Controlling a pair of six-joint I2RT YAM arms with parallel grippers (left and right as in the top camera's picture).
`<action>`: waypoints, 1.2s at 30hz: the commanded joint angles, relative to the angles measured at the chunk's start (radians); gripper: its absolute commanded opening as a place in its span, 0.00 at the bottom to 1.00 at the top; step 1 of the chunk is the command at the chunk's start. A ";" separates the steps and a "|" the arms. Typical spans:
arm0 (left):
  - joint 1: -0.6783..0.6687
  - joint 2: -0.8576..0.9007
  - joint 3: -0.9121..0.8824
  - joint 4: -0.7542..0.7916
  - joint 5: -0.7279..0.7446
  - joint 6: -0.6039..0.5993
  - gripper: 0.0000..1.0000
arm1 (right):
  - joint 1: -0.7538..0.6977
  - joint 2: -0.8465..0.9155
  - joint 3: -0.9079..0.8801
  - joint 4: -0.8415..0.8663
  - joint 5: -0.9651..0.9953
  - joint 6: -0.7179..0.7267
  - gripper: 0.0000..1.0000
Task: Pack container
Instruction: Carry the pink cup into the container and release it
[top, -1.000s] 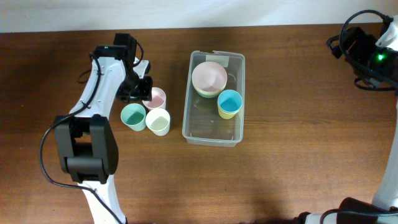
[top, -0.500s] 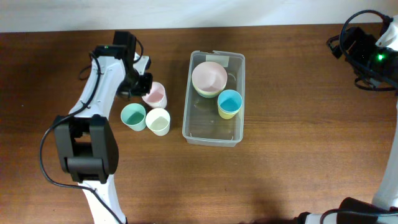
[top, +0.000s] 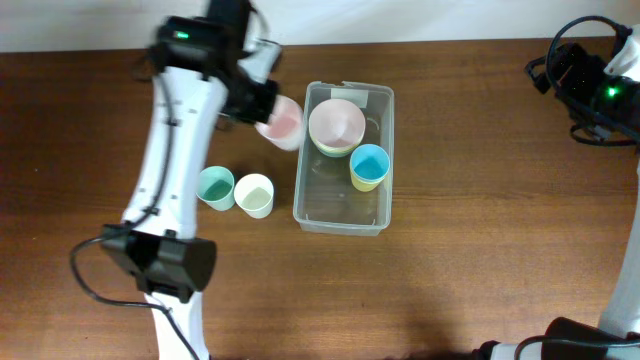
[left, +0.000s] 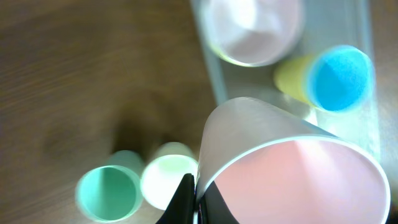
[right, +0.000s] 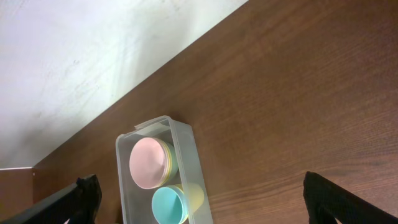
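The clear container (top: 343, 214) stands mid-table with stacked pastel bowls (top: 336, 126) and a yellow cup with blue inside (top: 369, 167) in it. It also shows in the left wrist view (left: 214, 74) and right wrist view (right: 186, 149). My left gripper (top: 262, 118) is shut on the rim of a pink cup (top: 281, 123) and holds it in the air just left of the container's far end; the cup fills the lower right of the left wrist view (left: 292, 174). My right gripper (top: 600, 95) is open and empty at the far right.
A green cup (top: 214, 187) and a pale cream cup (top: 254, 195) stand on the table left of the container. Both show in the left wrist view, the green cup (left: 109, 194) and the cream cup (left: 166, 180). Cables hang at the right arm.
My left gripper has lifted the pink cup off the table from beside the other two cups and carried it up and right toward the container. The right arm has not moved.
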 joint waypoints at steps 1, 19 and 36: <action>-0.084 -0.010 -0.047 0.005 0.010 -0.003 0.01 | -0.003 0.005 0.001 0.000 -0.004 0.004 0.99; -0.187 -0.007 -0.483 0.370 -0.046 -0.041 0.01 | -0.003 0.005 0.001 0.000 -0.004 0.005 0.99; -0.184 -0.008 -0.469 0.416 -0.061 -0.041 0.43 | -0.003 0.005 0.001 0.000 -0.004 0.004 0.99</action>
